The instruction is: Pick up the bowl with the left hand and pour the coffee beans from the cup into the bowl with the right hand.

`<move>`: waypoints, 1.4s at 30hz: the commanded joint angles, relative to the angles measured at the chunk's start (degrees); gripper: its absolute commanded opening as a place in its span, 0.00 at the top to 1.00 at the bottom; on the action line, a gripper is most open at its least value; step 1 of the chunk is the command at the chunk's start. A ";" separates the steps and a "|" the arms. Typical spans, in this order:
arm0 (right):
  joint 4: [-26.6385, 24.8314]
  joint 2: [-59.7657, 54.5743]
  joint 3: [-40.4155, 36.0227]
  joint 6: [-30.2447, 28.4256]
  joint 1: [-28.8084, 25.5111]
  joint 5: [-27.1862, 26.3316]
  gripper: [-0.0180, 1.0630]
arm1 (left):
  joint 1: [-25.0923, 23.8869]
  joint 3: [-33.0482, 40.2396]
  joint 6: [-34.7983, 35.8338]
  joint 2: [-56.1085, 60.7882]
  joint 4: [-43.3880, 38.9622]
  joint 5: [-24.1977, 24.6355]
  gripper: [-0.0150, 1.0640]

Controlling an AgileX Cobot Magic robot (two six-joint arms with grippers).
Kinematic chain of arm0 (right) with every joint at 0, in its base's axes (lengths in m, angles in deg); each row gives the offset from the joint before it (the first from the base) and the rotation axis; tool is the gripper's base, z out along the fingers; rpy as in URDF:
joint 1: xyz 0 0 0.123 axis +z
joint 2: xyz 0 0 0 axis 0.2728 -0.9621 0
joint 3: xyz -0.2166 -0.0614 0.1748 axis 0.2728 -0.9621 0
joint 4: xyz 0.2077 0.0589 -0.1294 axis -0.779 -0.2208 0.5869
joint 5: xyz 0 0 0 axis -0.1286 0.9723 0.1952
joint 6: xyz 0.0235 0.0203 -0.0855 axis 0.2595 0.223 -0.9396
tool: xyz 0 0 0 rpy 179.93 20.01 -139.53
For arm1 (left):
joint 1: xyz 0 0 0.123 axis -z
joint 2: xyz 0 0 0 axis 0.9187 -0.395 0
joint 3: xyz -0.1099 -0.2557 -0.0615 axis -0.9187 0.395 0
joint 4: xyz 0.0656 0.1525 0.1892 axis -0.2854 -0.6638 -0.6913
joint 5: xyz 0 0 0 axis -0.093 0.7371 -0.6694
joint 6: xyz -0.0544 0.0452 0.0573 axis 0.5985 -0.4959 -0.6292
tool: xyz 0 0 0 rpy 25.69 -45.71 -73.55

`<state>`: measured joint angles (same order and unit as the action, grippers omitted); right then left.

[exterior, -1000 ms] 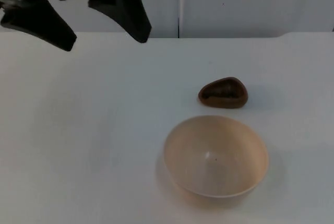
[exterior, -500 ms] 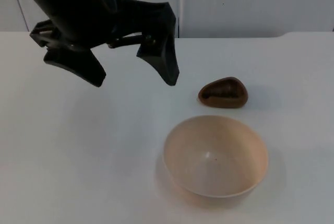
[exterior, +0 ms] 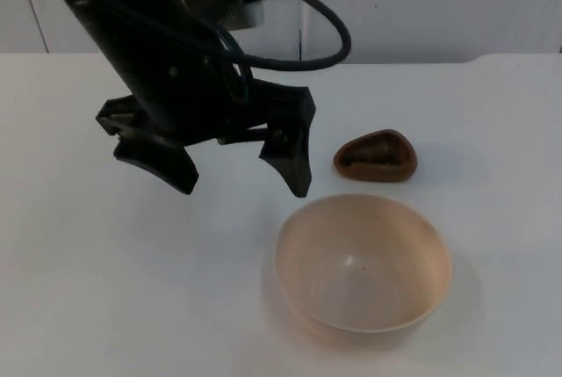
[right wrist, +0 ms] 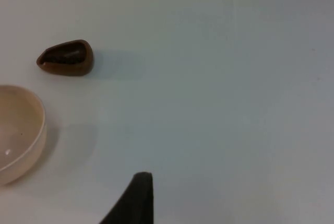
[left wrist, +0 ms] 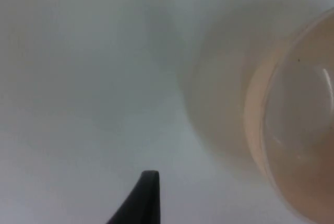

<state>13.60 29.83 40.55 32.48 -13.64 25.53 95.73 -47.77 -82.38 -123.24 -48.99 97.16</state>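
A pale beige bowl (exterior: 363, 263) sits empty on the white table near the front, right of centre. Behind it lies a small brown cup (exterior: 377, 156) with dark coffee beans inside. My left gripper (exterior: 241, 177) hangs open above the table, just left of and behind the bowl, its right finger close to the bowl's far-left rim. The left wrist view has the bowl (left wrist: 292, 130) close by, beside a black fingertip (left wrist: 143, 198). In the right wrist view the cup (right wrist: 66, 58) and the bowl (right wrist: 18, 132) lie far off; the right arm waits away from them.
The white table top (exterior: 105, 289) ends at a grey partition wall (exterior: 421, 3) behind the cup. Open table lies left of the bowl and to the right of the cup.
My left arm has come down and forward from the back left corner toward the bowl, its fingers staying spread. The bowl and cup have not moved.
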 commanded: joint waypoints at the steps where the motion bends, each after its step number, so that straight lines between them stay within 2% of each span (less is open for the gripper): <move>1: -0.04 0.20 -0.10 0.14 -0.28 -0.33 0.01 | 0.28 -0.34 0.44 -0.83 0.58 -1.24 0.01; 15: -0.04 0.20 -0.10 0.14 -0.28 -0.33 0.01 | -0.45 -0.23 0.00 -5.49 3.16 -4.46 0.01; 23: -0.04 0.20 -0.10 0.14 -0.28 -0.33 0.01 | -0.45 -0.23 -5.50 -9.35 7.92 -6.03 0.01; 42: -0.04 0.20 -0.10 0.14 -0.28 -0.33 0.01 | -0.45 -0.23 -8.93 -14.46 9.47 -8.38 0.01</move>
<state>13.60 29.83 40.55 32.48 -13.64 25.53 95.38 -47.81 -90.38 -137.75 -41.26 89.16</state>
